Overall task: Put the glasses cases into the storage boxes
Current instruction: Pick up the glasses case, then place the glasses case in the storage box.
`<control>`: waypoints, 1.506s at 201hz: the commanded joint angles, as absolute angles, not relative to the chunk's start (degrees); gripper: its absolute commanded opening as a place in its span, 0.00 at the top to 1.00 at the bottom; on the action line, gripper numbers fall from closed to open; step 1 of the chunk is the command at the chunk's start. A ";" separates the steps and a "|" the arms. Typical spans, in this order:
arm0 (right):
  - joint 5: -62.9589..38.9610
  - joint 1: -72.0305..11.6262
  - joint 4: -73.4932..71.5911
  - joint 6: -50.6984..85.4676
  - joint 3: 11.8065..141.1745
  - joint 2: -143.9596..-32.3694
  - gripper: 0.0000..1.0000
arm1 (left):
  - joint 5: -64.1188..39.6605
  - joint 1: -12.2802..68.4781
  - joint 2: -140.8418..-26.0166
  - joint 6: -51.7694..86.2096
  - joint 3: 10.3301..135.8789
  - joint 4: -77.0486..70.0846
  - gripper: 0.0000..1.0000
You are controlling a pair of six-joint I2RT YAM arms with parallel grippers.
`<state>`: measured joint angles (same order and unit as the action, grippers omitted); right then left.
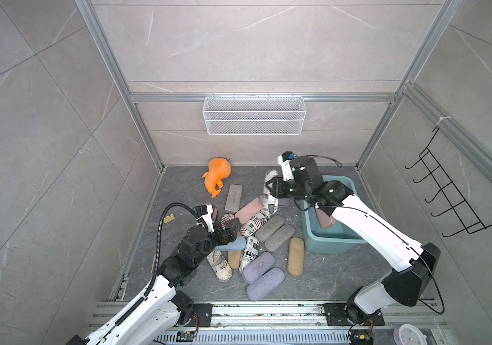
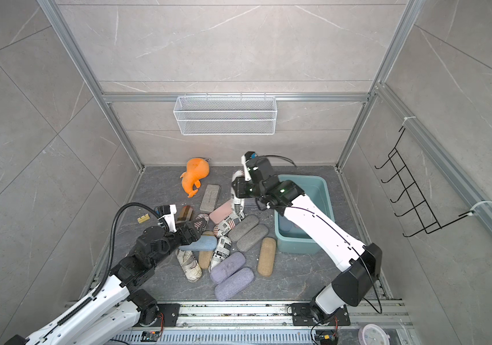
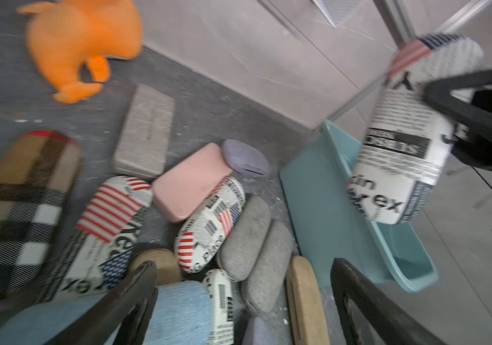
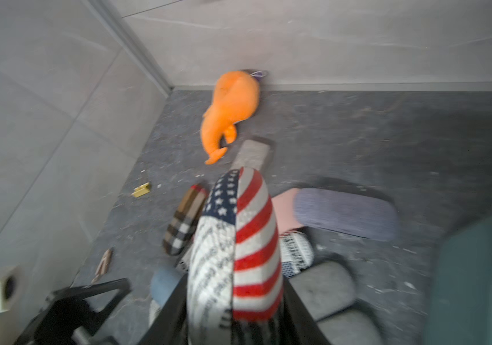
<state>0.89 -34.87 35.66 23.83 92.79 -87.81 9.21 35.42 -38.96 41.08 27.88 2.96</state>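
Far left: a small brass block (image 1: 168, 219) on the tabletop (image 1: 328, 277). It is not part of the job.

Left fingers (image 3: 134, 298): wide apart with nothing between them, well above the left side of the pile. The blue case (image 1: 234, 245) lies right beneath and the plaid case (image 2: 185, 212) just beside. My reading: they are set for the next pick, spread to clear a case's width. I cannot tell which case is meant.

Pile, centre: about a dozen cases lie loose on the tabletop, many touching or overlapping. Among them are a flag-print case (image 1: 253, 224), a pink case (image 1: 249, 210), grey cases (image 1: 269, 228), lilac cases (image 1: 258, 267) and a tan case (image 1: 295, 257). A flat grey case (image 1: 233, 198) lies apart, toward the toy (image 1: 216, 176). None of these is stowed yet.

Wire basket (image 1: 253, 119), back wall: no case shows in it.

Right fingers (image 3: 484, 131): closed on the held case (image 1: 271, 203), flag and newsprint. It hangs upright, clear of the pile, near the tub's left rim. By the top views it is not over the opening yet. The upright hold probably lets it drop in end-first, without catching the rim.

Tub (image 1: 328, 245), right of the pile: two stowed cases (image 1: 327, 221), pink and blue, show inside below the right arm. The arm hides much of the interior, so the count is unknown. Judging by the pile, most of the task remains.
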 commanded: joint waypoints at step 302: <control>18.98 -8.77 42.93 9.11 85.09 -96.97 0.40 | 20.20 35.24 -40.81 43.29 31.64 18.89 0.04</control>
